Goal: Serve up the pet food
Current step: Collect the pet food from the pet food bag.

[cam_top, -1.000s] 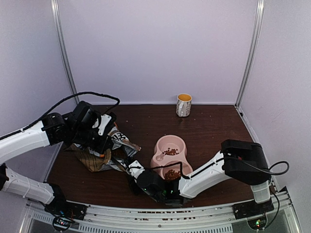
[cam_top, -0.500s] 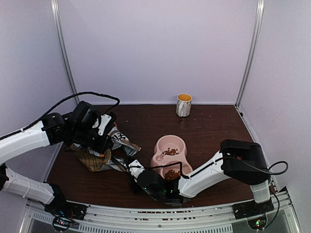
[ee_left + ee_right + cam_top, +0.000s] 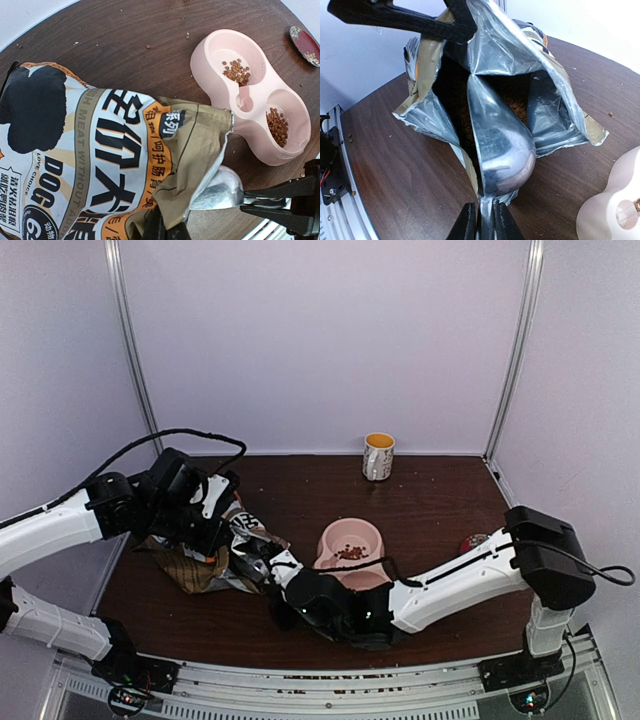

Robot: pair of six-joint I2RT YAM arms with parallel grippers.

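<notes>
Over wooden tabletop (image 3: 430, 500), right claw (image 3: 485, 222) clamps a spoon (image 3: 505, 150) at the bag (image 3: 100, 165) mouth; left claw (image 3: 165, 230) pinches bag.

Left pincer (image 3: 166, 229) pinches bag (image 3: 100, 165) beside pink bowl (image 3: 260, 96) holding kibble (image 3: 236, 71)

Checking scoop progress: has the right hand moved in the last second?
Yes. The right hand rose a little, its arm now covering the near compartment of the pink bowl.

Spoon (image 3: 502, 145) at opened bag (image 3: 100, 175), pink bowl (image 3: 197, 55) nearby.
</notes>
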